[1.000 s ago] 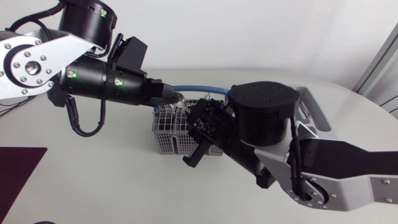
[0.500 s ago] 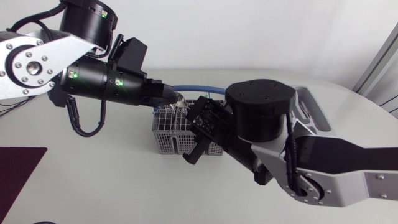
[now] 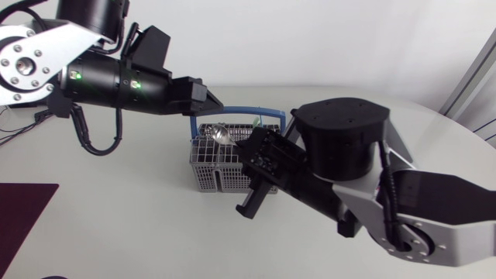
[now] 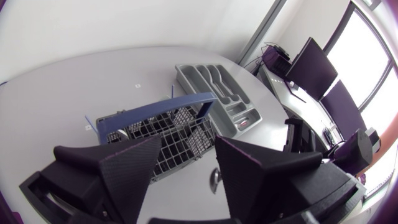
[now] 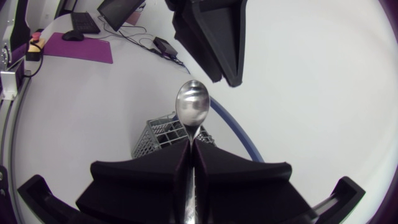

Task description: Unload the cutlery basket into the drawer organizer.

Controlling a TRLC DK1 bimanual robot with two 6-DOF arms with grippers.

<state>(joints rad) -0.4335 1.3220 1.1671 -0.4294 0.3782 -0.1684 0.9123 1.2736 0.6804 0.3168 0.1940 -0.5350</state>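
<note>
A grey wire cutlery basket (image 3: 219,168) with a blue handle (image 3: 240,115) stands mid-table. Just above it is a metal spoon (image 3: 222,134). My right gripper (image 3: 242,147) is shut on its handle, and in the right wrist view the bowl (image 5: 191,111) sticks out ahead of the pressed-together fingers (image 5: 211,163). My left gripper (image 3: 206,98) hangs open a little above and to the left of the spoon, clear of it. Between its spread fingers (image 4: 132,167) I see the basket (image 4: 163,134), a bit of the spoon (image 4: 214,179) and the grey drawer organizer (image 4: 219,94) beyond.
Several more pieces of cutlery stand in the basket's compartments. A dark red mat (image 3: 22,211) lies at the table's left edge. My right arm's bulk (image 3: 341,155) covers the table right of the basket, hiding the organizer in the head view.
My left gripper has opened, let go of the spoon and drawn back up and to the left. The right gripper has closed on the spoon's handle and now carries it alone.
</note>
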